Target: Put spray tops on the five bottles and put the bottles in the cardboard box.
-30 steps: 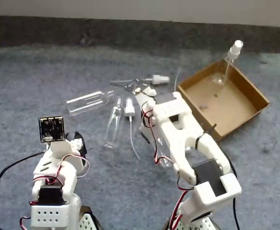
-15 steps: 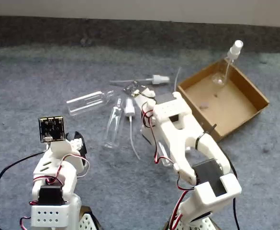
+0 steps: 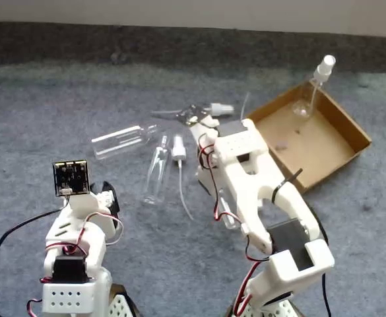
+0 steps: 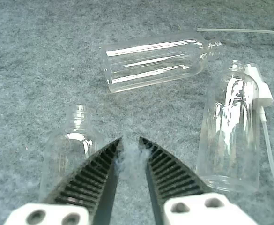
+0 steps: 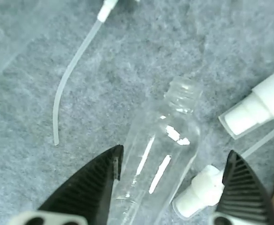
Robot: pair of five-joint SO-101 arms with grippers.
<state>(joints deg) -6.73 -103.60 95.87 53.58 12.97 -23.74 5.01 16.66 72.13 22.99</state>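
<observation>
My right gripper [image 5: 173, 153] is open, its fingers on either side of a clear uncapped bottle [image 5: 161, 154] lying on the grey carpet. Two white spray tops [image 5: 261, 107] lie just beside that bottle. From above, the right gripper [image 3: 194, 119] is near a spray top [image 3: 218, 109] at the back. My left gripper [image 4: 130, 139] is low at the near left, fingers almost touching and holding nothing, with a small bottle [image 4: 71, 147] beside one finger. Two more bottles [image 3: 120, 142] [image 3: 156, 173] and a spray top [image 3: 179, 148] with its tube lie mid-table. The cardboard box [image 3: 338, 158] holds one capped bottle [image 3: 311, 92].
The clear bottle [image 3: 227, 216] between the right gripper's fingers lies under the right arm. The box sits at the back right with its near wall close to the right arm's elbow. A dark band [image 3: 179, 43] runs along the far edge of the carpet.
The right arm has stretched a little farther back, bringing its gripper closer to the spray top at the rear. The left arm has stayed still.
</observation>
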